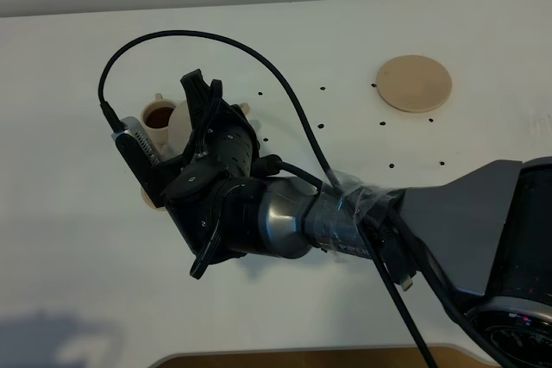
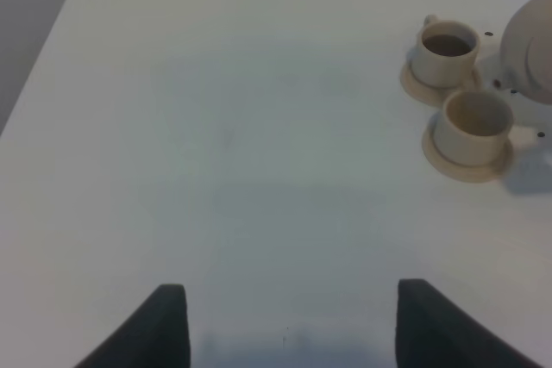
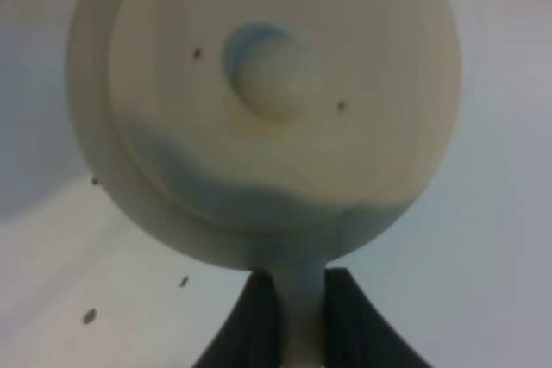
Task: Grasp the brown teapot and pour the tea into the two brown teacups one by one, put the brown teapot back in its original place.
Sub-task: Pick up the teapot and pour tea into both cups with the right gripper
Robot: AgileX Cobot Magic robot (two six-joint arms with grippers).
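The brown teapot (image 3: 272,75) fills the right wrist view from above, lid knob in the middle. My right gripper (image 3: 297,321) is shut on its loop handle. In the high view the right gripper (image 1: 203,96) reaches across to the left, and only a pale part of the teapot (image 1: 180,121) shows beside it. One teacup (image 1: 159,115) next to it holds dark tea. The other teacup (image 1: 148,199) is mostly hidden under the wrist. The left wrist view shows both teacups on saucers, the dark-filled one (image 2: 446,51) and one pale inside (image 2: 472,125), with the teapot (image 2: 530,45) at the edge. My left gripper (image 2: 289,333) is open over bare table.
The flat round tan disc (image 1: 414,83) lies at the back right with nothing on it. Small dark dots mark the white table (image 1: 362,144) between disc and cups. A black cable (image 1: 259,53) loops over the right arm.
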